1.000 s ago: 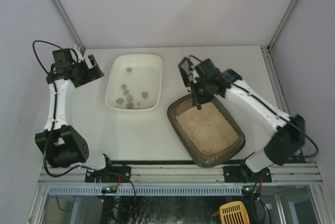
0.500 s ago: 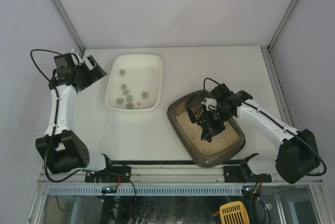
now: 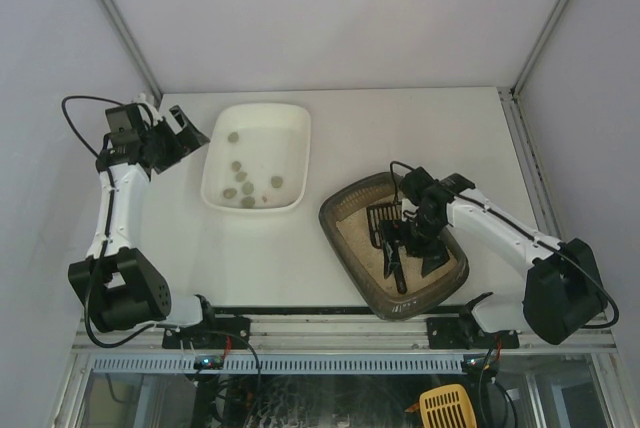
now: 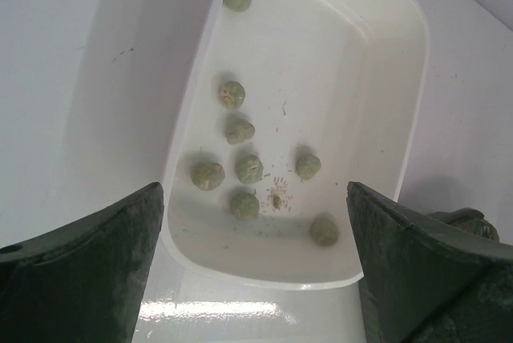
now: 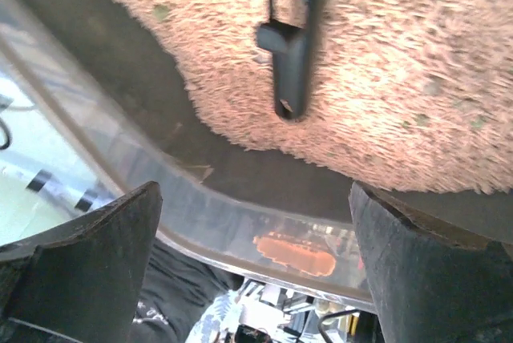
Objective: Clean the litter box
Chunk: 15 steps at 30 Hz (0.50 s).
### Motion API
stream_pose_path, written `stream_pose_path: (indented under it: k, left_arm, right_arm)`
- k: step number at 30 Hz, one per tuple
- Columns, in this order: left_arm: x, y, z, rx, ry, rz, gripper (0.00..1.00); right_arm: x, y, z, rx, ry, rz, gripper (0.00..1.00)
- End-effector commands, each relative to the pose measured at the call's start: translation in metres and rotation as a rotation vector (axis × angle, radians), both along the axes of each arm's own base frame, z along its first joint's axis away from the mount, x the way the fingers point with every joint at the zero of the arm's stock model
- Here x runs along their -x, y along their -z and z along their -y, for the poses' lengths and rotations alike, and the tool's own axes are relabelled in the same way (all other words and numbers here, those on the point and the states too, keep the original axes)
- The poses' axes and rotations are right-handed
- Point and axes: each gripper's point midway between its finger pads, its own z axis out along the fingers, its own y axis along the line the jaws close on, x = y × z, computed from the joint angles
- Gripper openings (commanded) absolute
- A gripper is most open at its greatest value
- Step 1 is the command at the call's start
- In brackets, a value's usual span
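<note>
Litter box now holds scoop; right claw released it.

- A white rectangular tub sits on the left half of the white table.
- Eight greenish round clumps lie in the tub, most of them gathered at its near end.
- Small brown crumbs speckle the tub floor between the clumps.
- A yellow slotted scoop lies below the table's near edge.

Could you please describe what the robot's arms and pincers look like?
The left arm and right arm have white links, black joints and bases, and looping black cables. The left pincer and right pincer are dark with broad, wedge-shaped fingers.
</note>
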Motion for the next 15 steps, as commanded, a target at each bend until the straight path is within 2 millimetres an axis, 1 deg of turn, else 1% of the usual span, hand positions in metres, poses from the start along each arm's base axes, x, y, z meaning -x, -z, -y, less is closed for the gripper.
stream_pose_path:
  k: [1, 3, 5, 8, 10, 12, 13, 14, 15]
  left_arm:
    - [0.0, -0.014, 0.005, 0.006, 0.013, 0.069, 1.0]
    - [0.0, -0.012, 0.005, 0.004, 0.014, 0.071, 1.0]
    - [-0.001, -0.01, 0.005, 0.002, 0.013, 0.068, 1.0]
    - [-0.001, -0.006, 0.004, -0.003, 0.008, 0.063, 1.0]
    - [-0.002, -0.004, 0.001, -0.019, -0.002, 0.065, 1.0]
    - [-0.003, -0.001, -0.002, -0.032, -0.01, 0.066, 1.0]
    - [-0.003, 0.0, -0.002, -0.034, -0.01, 0.066, 1.0]
    - [-0.003, 0.0, -0.002, -0.035, -0.006, 0.066, 1.0]
    - [-0.003, 0.002, -0.002, -0.035, -0.002, 0.065, 1.0]
  right_arm:
    - [-0.024, -0.008, 0.025, 0.201, 0.05, 0.135, 1.0]
    - [-0.041, -0.023, 0.034, 0.284, 0.087, 0.243, 1.0]
    - [-0.064, -0.053, 0.032, 0.316, 0.13, 0.378, 1.0]
    - [-0.096, -0.113, 0.014, 0.302, 0.136, 0.617, 1.0]
    - [-0.109, -0.15, -0.006, 0.254, 0.131, 0.757, 1.0]
    - [-0.124, -0.186, -0.014, 0.241, 0.174, 0.914, 1.0]
    - [-0.134, -0.205, -0.018, 0.234, 0.215, 1.029, 1.0]
    - [-0.145, -0.227, -0.011, 0.271, 0.323, 1.17, 1.0]
    - [-0.148, -0.245, -0.007, 0.266, 0.438, 1.256, 1.0]
